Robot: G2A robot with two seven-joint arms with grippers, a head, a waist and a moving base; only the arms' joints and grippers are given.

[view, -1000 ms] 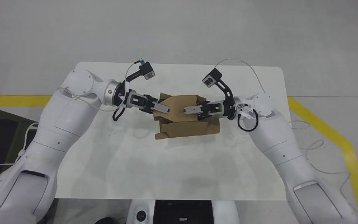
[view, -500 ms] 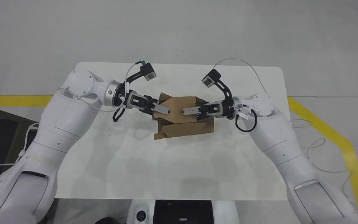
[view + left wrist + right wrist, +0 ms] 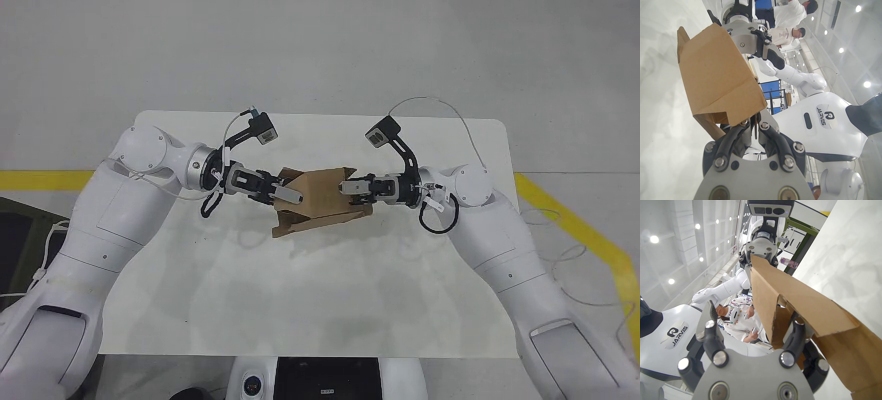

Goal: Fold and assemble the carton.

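A brown carton (image 3: 318, 200), partly folded, hangs tilted over the middle of the white table (image 3: 200, 290) between both grippers. My left gripper (image 3: 290, 196) is shut on a flap edge at the carton's left end; the left wrist view shows the cardboard (image 3: 719, 79) pinched between the fingers (image 3: 762, 126). My right gripper (image 3: 350, 188) is open at the right end. One of its fingers (image 3: 797, 325) sits inside the carton (image 3: 810, 306), under a flap, and the other finger (image 3: 709, 311) stands free outside it.
The table around the carton is bare white surface, with its edges well away from the grippers. A yellow floor line (image 3: 30, 180) runs past both sides of the table.
The carton has tilted and looks narrower and more skewed than a second ago. My right gripper has shifted slightly right and toward the table's far side; the left gripper has barely moved.
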